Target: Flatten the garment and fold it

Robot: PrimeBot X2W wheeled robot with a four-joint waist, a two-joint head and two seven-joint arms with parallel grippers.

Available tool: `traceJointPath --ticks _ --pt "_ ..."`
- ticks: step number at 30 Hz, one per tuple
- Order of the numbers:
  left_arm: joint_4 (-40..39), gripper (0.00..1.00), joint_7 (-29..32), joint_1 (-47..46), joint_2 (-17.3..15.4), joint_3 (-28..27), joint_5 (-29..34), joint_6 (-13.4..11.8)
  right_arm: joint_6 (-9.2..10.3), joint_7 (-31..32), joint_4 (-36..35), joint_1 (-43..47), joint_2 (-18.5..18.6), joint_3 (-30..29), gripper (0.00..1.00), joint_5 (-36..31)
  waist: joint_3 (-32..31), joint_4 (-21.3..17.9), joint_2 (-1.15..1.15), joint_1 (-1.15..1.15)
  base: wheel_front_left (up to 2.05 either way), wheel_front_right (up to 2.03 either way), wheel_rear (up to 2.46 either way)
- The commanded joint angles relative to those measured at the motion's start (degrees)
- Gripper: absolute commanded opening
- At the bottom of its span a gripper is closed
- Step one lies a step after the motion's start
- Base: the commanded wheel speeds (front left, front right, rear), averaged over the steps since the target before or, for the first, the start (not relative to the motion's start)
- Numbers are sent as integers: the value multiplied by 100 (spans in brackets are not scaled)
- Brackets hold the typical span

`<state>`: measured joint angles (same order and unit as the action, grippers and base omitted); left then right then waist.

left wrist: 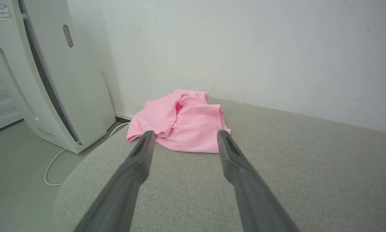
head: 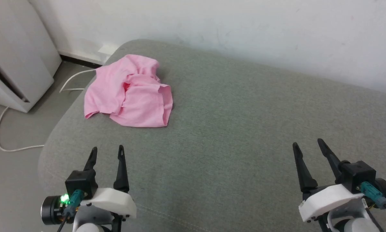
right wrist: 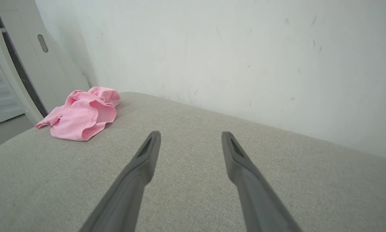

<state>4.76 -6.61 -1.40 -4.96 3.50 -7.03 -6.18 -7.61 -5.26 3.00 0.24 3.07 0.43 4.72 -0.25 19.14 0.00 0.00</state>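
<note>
two grippers hang released and empty over a grey padded bench — the left gripper at the lower left of the head view, the right gripper at the lower right, each with its dark fingers spread apart above bare fabric. the garment, a light pink cloth, lies crumpled in a loose heap near the bench's far left corner, close to the white wall, ahead of the left gripper and well apart from both. beside that corner a white appliance stands on the floor — a white cable curls past it.
</note>
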Motion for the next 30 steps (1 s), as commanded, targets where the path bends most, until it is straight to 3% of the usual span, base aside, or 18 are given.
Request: traceJointPath --ticks 1,30 --pt "19 100 -61 -89 -40 19 -39 -43 7 -56 25 -91 -10 14 100 39 11 99 0 0 0 0 0" --pt "182 100 -398 -131 -225 157 -436 -400 9 -295 146 -191 -15 49 100 229 82 942 0 0 0 0 0"
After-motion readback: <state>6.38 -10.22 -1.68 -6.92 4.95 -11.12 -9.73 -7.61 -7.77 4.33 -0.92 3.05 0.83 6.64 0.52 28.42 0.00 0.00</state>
